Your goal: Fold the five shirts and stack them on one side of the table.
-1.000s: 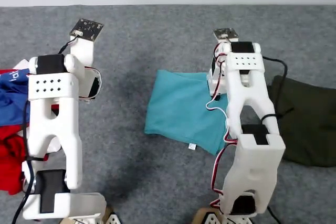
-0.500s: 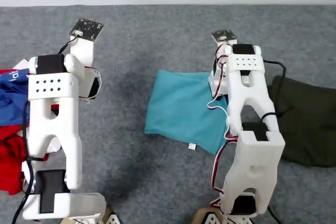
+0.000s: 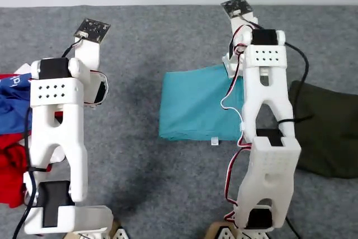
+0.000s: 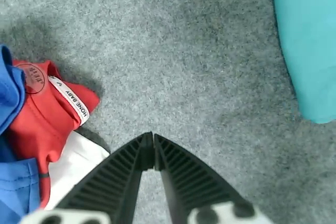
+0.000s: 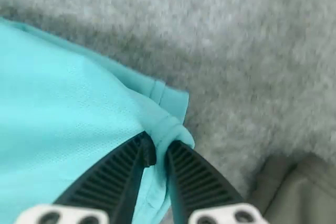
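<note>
Teal shirt (image 3: 193, 104) lies mid-table in the high view, between the two arms. It is a flat, partly folded block with a small tag (image 3: 214, 141) at its near edge. Its right part is under the right arm (image 3: 263, 99), so its long axis is hard to fix, but it seems to run across the table from left to right, with a straight edge facing the left arm (image 3: 56, 121). An olive shirt (image 3: 327, 130) lies flat just right of it, probably the start of the stack. A blue shirt (image 3: 11, 102) and a red shirt (image 3: 10, 174) sit bunched at the table's (image 3: 140, 37) left edge.

From the left wrist, the left gripper (image 4: 153, 148) hangs over bare table with its fingers pressed together on nothing. The red, blue and white shirts (image 4: 76, 163) lie crumpled beside it, and the teal edge is well apart.

From the right wrist, the right gripper (image 5: 160, 153) is clamped on a puckered bit of the teal shirt's hem at a corner, with the olive shirt close by.

I judge that the second shirt is in hand and three remain. The next move calls for letting go of that pinched corner without dragging the whole shirt, then moving the shirt onto the olive one.
</note>
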You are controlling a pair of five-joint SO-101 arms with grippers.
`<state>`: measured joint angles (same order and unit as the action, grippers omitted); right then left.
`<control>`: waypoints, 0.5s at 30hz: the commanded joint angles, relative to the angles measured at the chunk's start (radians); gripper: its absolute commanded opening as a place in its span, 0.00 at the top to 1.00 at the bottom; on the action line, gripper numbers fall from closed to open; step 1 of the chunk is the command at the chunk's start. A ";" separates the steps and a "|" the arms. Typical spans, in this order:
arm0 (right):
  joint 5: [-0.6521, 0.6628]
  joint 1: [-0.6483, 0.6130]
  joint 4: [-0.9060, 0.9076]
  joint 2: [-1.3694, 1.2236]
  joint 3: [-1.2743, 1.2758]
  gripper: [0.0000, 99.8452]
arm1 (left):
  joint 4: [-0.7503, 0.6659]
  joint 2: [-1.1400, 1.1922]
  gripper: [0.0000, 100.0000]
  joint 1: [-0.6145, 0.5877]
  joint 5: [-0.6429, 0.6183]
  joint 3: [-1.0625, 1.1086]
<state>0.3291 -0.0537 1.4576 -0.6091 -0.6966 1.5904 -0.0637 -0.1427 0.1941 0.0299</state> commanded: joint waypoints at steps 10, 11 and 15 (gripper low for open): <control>-0.012 0.005 0.050 -0.031 -0.127 0.79 | -0.009 -0.035 1.00 0.003 0.012 0.002; -0.037 0.001 0.073 -0.015 -0.149 0.76 | -0.009 -0.037 1.00 0.003 0.012 0.002; -0.052 -0.012 0.216 0.030 -0.221 0.75 | -0.008 -0.044 1.00 0.003 0.008 0.001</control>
<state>0.2969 -0.0522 1.5881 -0.6705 -0.8301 1.5904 -0.0637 -0.1427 0.1941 0.0299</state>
